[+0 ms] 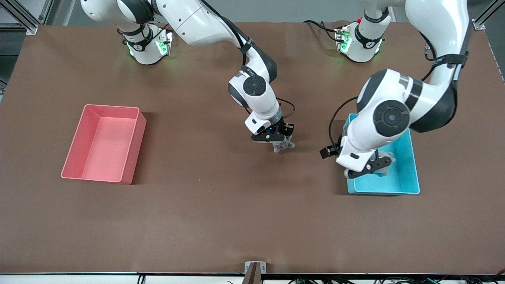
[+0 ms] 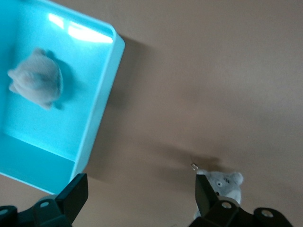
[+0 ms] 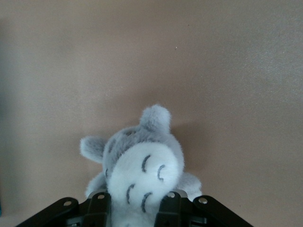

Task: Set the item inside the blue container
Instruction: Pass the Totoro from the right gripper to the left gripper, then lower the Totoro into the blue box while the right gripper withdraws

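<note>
Cyan plastic, smooth tall walls, rounded corners: the blue container (image 1: 410,173) sits toward the left arm's end of the table, nearest the front camera of all items listed. Contents: one grey plush toy (image 2: 35,78) lying on the bin floor, seen clearly in the left wrist view. The left arm comes from its base, bends at the elbow above the table edge and folds down over the bin; the left gripper (image 1: 369,167) hangs above the container with fingers spread wide and nothing between them. Pink bin (image 1: 103,142), of like size, stands toward the right arm's end of the table, a little farther from the front camera; no contents visible. The right arm stretches from its base to the table's middle, wrist pointing down; the right gripper (image 1: 282,146) is low over the brown table (image 1: 221,221), between the two bins, its fingers (image 3: 171,204) pinching a grey-and-white plush figure (image 3: 139,170) at the sides of its belly, ears pointing away from the wrist. Whether the figure touches the table cannot be told.
</note>
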Robot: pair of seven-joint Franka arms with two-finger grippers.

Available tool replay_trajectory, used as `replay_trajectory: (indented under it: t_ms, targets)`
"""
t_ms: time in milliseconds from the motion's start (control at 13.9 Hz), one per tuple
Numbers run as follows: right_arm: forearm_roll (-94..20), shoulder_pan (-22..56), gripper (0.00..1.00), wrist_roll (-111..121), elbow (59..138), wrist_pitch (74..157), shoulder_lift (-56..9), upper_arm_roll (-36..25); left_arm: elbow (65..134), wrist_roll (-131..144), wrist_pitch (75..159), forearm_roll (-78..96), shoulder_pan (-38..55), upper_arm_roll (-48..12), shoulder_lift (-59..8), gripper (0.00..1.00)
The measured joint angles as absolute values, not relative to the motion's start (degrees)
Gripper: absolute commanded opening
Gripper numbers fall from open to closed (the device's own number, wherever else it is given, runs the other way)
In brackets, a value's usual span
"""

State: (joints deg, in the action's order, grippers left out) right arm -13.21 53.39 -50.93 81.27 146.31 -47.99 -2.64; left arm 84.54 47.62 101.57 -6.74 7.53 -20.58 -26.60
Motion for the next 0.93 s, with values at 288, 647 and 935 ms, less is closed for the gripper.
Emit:
replay_trajectory:
  t_ms: [288,647,935]
  targets:
    - [-13.17,53.39,1.0,-50.81,80.15,144.17,-47.78,-2.93,86.77,49.42,103.32,-6.75,8.96,-20.6,-27.27,1.0]
    - [-11.18,53.04,1.0,-50.81,78.09,120.76,-38.21,-4.92,93.51,49.57,111.05,-6.53,8.77,-21.36,-27.25,0.97]
    - [-7.83,48.95,1.0,-45.92,78.2,99.03,-24.73,-5.8,98.09,54.27,118.17,-3.91,9.02,-23.13,-27.5,0.95]
